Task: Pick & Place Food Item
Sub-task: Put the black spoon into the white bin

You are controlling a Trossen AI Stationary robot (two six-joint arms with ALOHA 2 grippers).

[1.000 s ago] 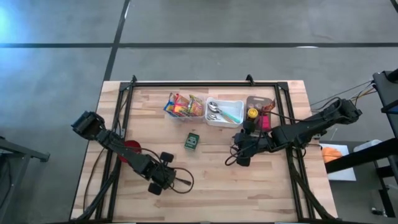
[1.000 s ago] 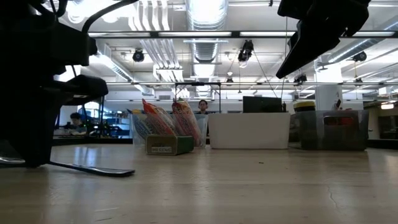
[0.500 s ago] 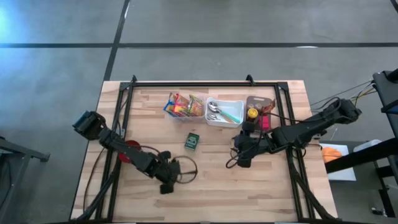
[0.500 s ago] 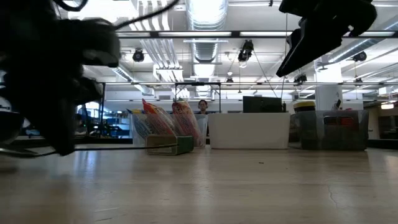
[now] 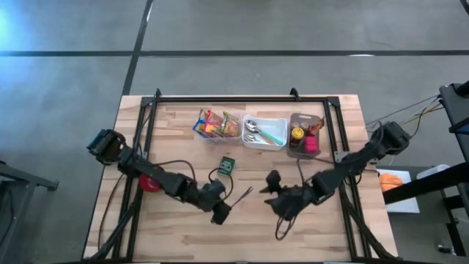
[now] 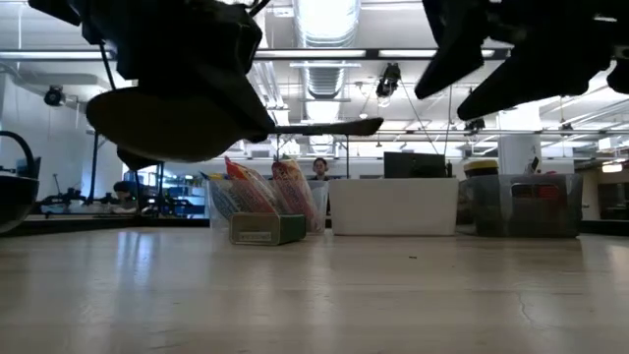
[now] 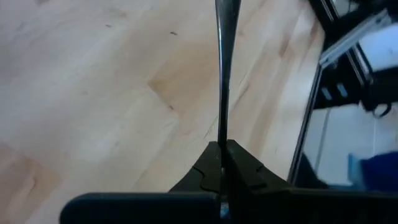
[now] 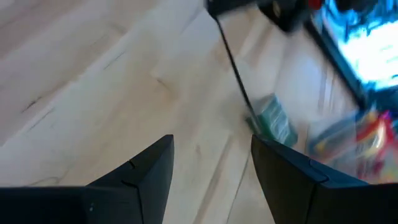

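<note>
while the left gripper (image 5: 222,210) is pinched tight on a thin dark utensil (image 5: 242,194), it sits above mid-table, the handle poking out toward the right gripper (image 5: 275,192). right gripper fingers are spread with nothing between them, close to the utensil tip and facing it. green box (image 5: 226,166) lies on the table (image 5: 176,125) just behind both. snack bin (image 5: 215,125), white cutlery tray (image 5: 265,132) and a third bin (image 5: 305,136) line the far edge.

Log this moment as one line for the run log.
left gripper: shut on thin dark utensil, lifted off the table | right gripper: open, empty, facing it | green packet: untouched
</note>
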